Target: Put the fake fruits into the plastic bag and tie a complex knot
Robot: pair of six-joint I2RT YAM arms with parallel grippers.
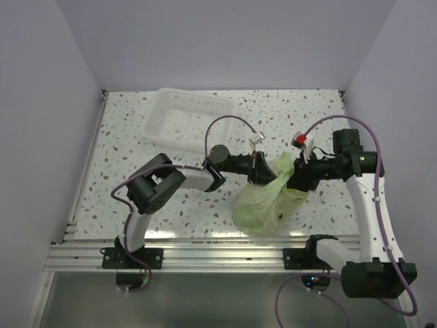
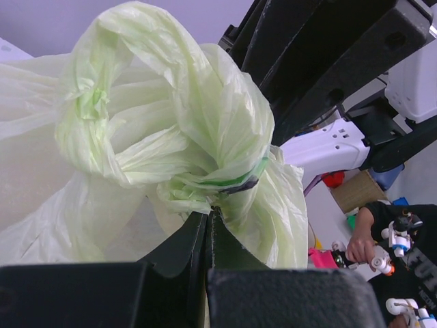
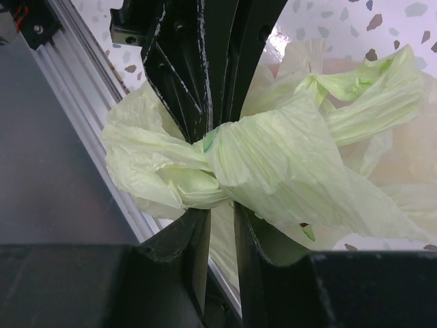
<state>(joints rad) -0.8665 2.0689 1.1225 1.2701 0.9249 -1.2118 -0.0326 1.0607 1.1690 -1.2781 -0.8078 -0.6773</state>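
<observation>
Where it bunches, the pale plastic bag (image 1: 263, 201) seems knotted

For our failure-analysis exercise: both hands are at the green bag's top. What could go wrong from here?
The left hand is shut on the thin plastic bag; hard pulling may tear it. On the right hand a gap shows between the fingers at the bunch; a loose grip could let it slip.
</observation>
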